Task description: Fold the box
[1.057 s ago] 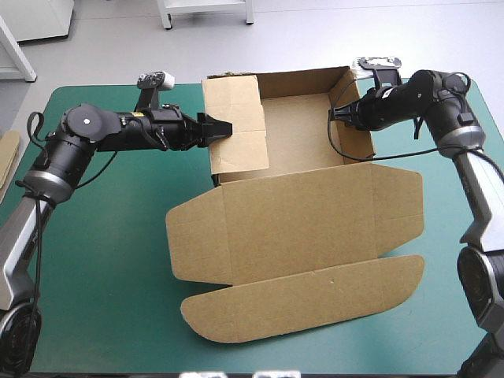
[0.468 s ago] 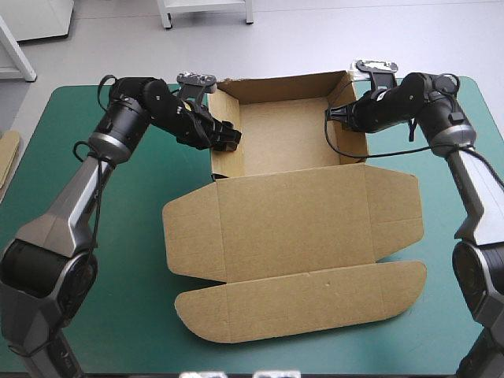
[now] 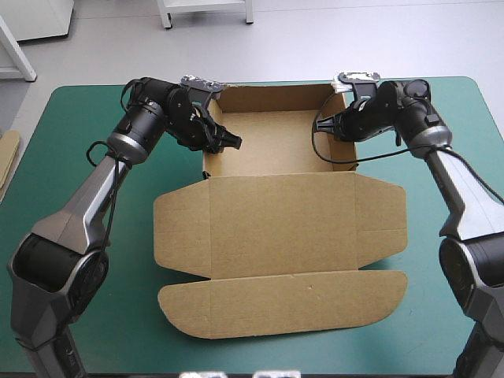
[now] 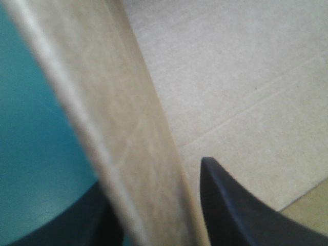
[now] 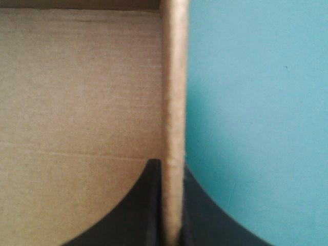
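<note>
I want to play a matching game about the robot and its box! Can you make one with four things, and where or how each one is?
Things:
1. left gripper
2. right gripper
3. lid
4. table cover

Place, colour or state:
A. hangs open from the box
B. teal-green
C. pinches the right wall of the box
D. is closing on the box's left wall

Pairs: 1-D, 2-C, 3-A, 4-B

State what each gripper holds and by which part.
The left gripper holds nothing yet and is closing on the brown box's left side wall; the right gripper pinches the box's right side wall, one finger inside and one outside.
</note>
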`<action>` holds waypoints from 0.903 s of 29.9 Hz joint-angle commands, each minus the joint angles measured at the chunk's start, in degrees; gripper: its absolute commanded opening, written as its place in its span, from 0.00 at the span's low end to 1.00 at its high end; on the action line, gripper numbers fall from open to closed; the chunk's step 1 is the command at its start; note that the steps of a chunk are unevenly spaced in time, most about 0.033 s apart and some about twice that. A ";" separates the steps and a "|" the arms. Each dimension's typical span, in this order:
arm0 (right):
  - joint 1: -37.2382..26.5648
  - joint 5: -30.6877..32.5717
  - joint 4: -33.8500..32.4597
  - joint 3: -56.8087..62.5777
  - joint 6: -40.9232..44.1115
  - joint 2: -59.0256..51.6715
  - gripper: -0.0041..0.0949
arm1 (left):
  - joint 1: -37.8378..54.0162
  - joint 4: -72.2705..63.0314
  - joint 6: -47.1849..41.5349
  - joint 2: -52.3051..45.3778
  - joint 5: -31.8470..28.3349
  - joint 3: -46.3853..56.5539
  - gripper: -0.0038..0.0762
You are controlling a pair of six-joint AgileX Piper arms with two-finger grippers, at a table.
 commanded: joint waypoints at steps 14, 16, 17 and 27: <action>2.75 -0.93 -6.08 -1.65 2.04 -1.04 0.04 | -0.28 1.69 0.19 3.33 -2.25 -1.99 0.04; 2.75 -1.04 -6.22 -1.65 2.04 -0.33 0.04 | -0.28 1.97 0.19 3.92 -2.54 -1.99 0.04; 2.75 -1.15 -6.36 -1.65 2.04 0.33 0.04 | -0.28 1.97 0.30 4.41 -2.90 -1.99 0.04; 2.75 -1.43 -10.02 -1.76 1.90 3.75 0.04 | -0.28 2.10 0.15 7.49 -6.64 -1.88 0.04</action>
